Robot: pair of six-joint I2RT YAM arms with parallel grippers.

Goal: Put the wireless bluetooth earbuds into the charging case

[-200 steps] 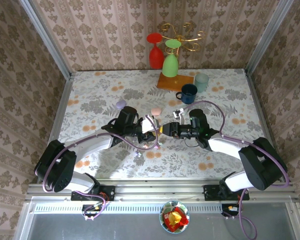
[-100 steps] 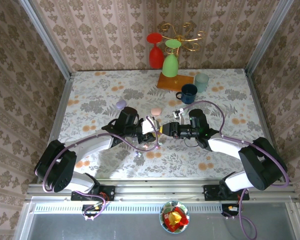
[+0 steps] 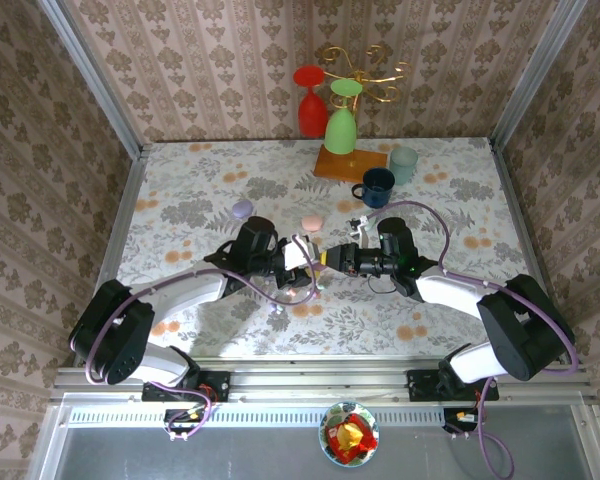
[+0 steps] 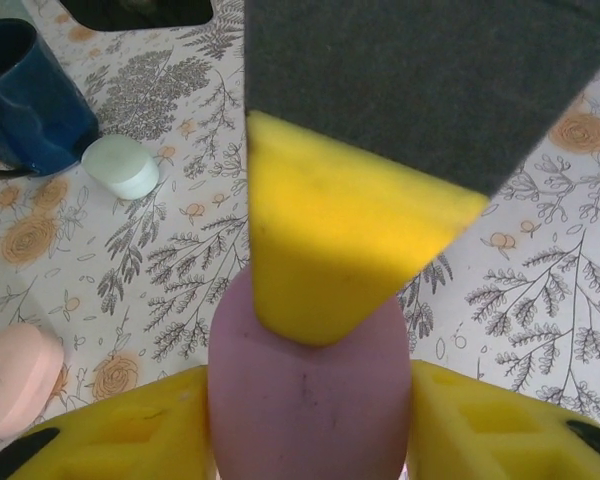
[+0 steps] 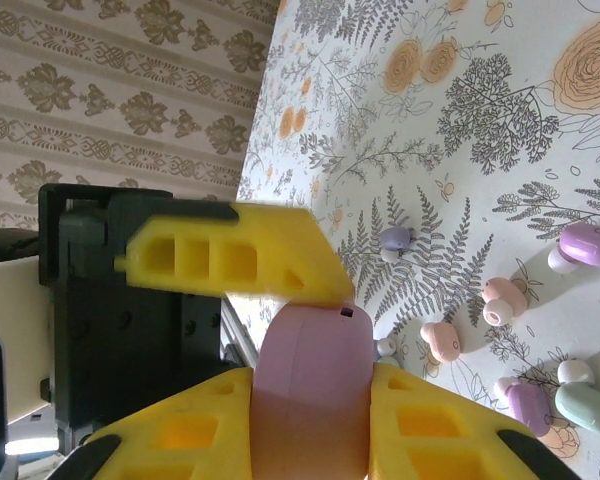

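We log the earbuds (image 5: 588, 243) lying loose on the worktop (image 5: 500, 120), apart from the pink charging case (image 5: 310, 350), clamped in the jaws of the right gripper (image 5: 310, 410), while the jaws of the left gripper (image 4: 308, 420) closely flank it, grip unclear.

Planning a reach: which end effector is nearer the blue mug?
Right. The right end effector sits front-left of the blue mug; the left end effector lies farther left.

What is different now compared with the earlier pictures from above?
Nothing visibly moved. The left gripper and the right gripper still meet at mid-table, both around the pink case; no taking or letting go can be seen from above. The mug and glasses stayed.
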